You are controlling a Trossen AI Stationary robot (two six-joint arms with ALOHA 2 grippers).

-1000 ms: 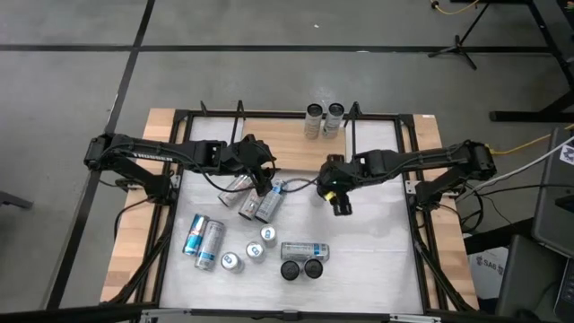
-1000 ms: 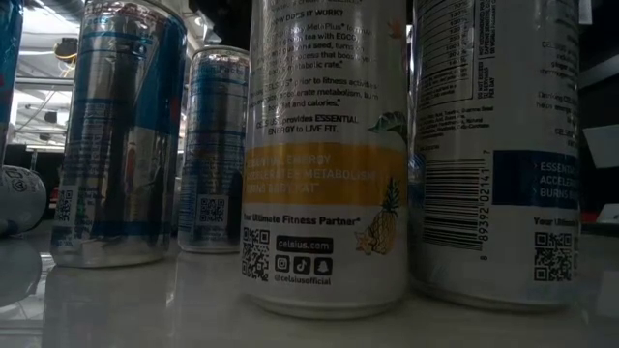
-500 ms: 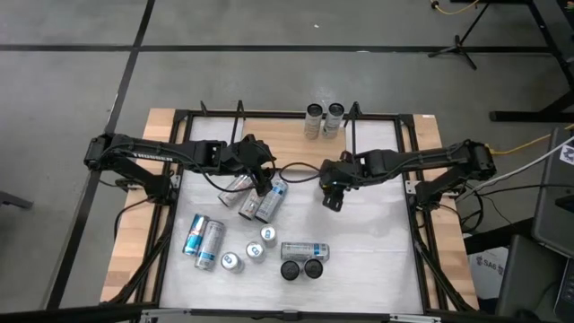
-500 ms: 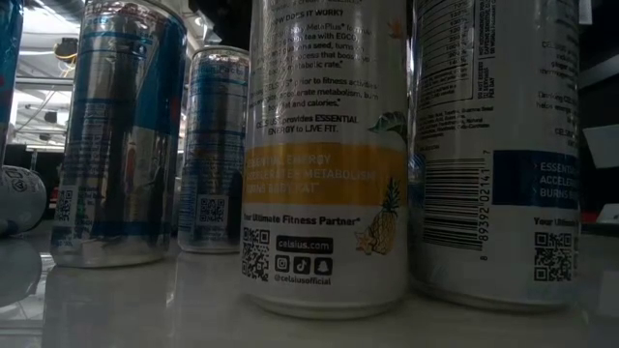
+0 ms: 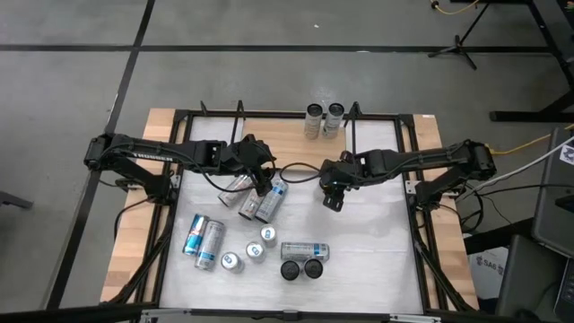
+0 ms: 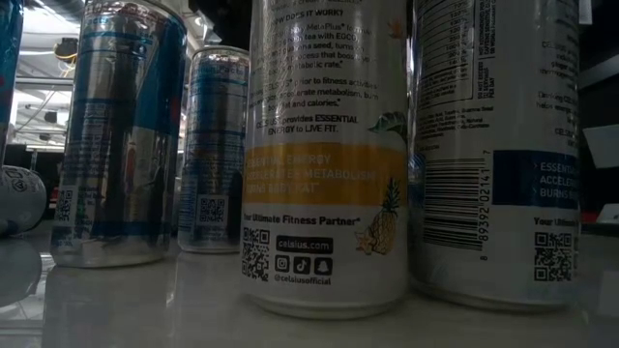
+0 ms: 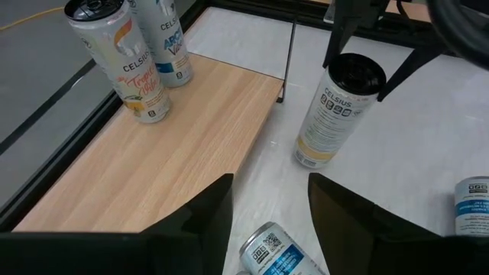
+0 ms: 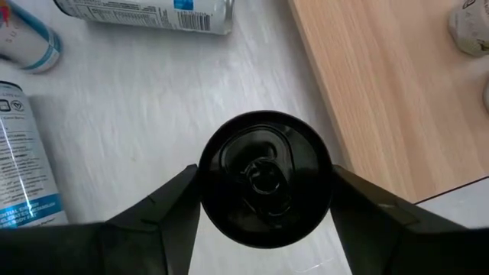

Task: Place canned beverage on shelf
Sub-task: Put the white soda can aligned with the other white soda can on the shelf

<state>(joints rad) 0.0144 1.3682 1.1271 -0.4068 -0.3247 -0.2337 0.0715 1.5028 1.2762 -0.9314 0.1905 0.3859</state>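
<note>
The shelf (image 5: 269,135) is a light wooden board in a black rod frame at the table's far edge, also seen in the left wrist view (image 7: 168,145). Two cans (image 5: 323,120) stand upright on it. My right gripper (image 5: 332,196) is shut on a white canned beverage with a black top (image 7: 336,107), over the white tabletop near the shelf's right end. My left gripper (image 5: 265,186) hangs open over cans lying on the table, with nothing between its fingers (image 7: 267,210). My right gripper pinches the can's upper end just below the black top rim (image 8: 210,191), one finger (image 8: 164,206) on each side. The fingers come from above, slanting down. The can hangs tilted below them. Whether its bottom (image 7: 309,156) touches the tabletop I cannot tell.
Several more cans lie or stand on the near-left part of the tabletop (image 5: 206,238), (image 5: 305,251), (image 5: 300,269). Three of them stand close before the low camera (image 6: 324,155). One lies just under my left gripper (image 7: 279,252). A black frame (image 5: 417,206) rims the table.
My right gripper has rolled at the wrist with the can in its hold, and its finger end has swung a little toward the shelf. Since half a second ago it has kept still.
</note>
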